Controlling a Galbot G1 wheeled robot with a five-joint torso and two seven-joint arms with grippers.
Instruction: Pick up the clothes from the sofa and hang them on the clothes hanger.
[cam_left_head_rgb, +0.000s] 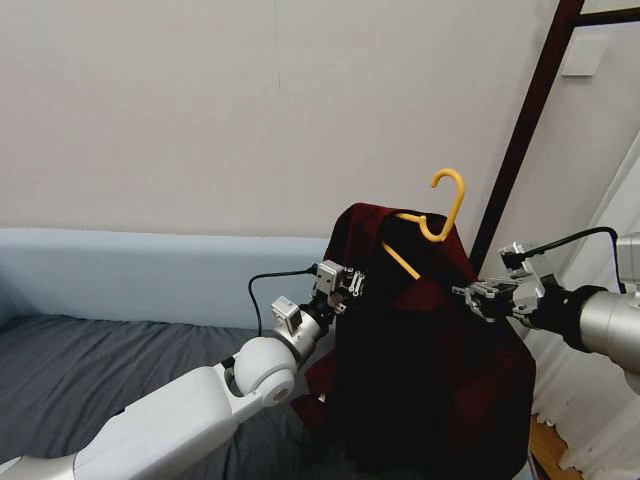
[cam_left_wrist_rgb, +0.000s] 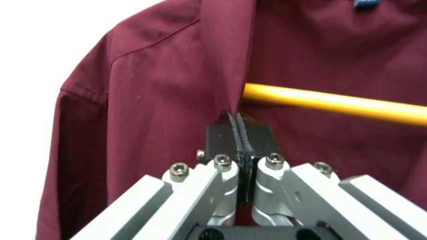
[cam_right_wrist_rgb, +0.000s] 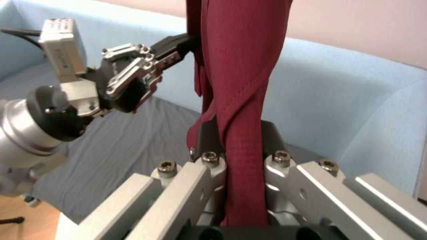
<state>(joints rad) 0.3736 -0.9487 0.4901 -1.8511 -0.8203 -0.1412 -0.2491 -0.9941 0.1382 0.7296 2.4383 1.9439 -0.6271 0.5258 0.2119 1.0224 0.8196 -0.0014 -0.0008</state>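
Observation:
A dark red shirt (cam_left_head_rgb: 430, 370) hangs on a yellow hanger (cam_left_head_rgb: 447, 205), held up in the air over the sofa's right end. My left gripper (cam_left_head_rgb: 352, 283) is shut on the shirt's left front edge; in the left wrist view its fingers (cam_left_wrist_rgb: 220, 137) pinch the fabric (cam_left_wrist_rgb: 147, 100) just beside the yellow hanger bar (cam_left_wrist_rgb: 333, 103). On the shirt's right side, my right gripper (cam_left_head_rgb: 470, 293) is shut on a fold of the cloth (cam_right_wrist_rgb: 233, 75). The right wrist view shows that fold running down between its fingers (cam_right_wrist_rgb: 270, 137), with the left gripper (cam_right_wrist_rgb: 175, 47) farther off.
The light blue sofa backrest (cam_left_head_rgb: 150, 270) and grey seat (cam_left_head_rgb: 80, 380) lie below and to the left. A dark slanted rack pole (cam_left_head_rgb: 520, 140) rises behind the shirt on the right. A pale curtain (cam_left_head_rgb: 600, 400) hangs at the far right.

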